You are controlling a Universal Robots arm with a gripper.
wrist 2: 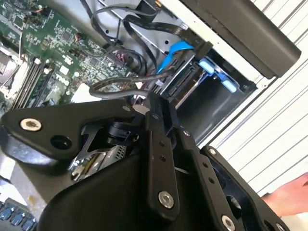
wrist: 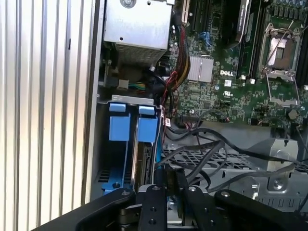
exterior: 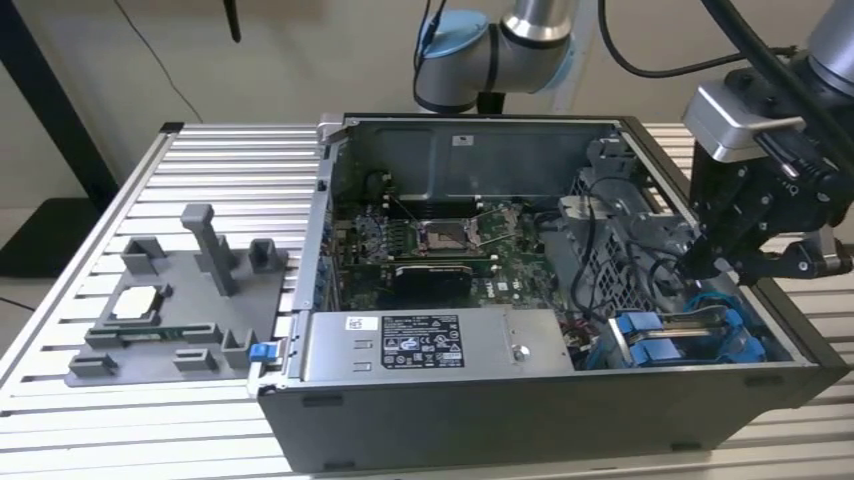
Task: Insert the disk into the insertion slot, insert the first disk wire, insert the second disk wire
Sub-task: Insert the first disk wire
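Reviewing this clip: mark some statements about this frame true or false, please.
The black pincer hangs near the grey metal drive bay with blue plastic rails. True.
The grey plastic fixture tray lies on the exterior view's right of the open grey metal computer case. False: on its left.
A cooler covers the green motherboard's processor socket. False: the socket is bare.
The case stands on a ribbed aluminium table. True.

Top of the case point(exterior: 534, 420): open, room to reach down.
Beside the insertion slot point(wrist: 115, 163): black cables point(wrist: 211, 144) in the way.
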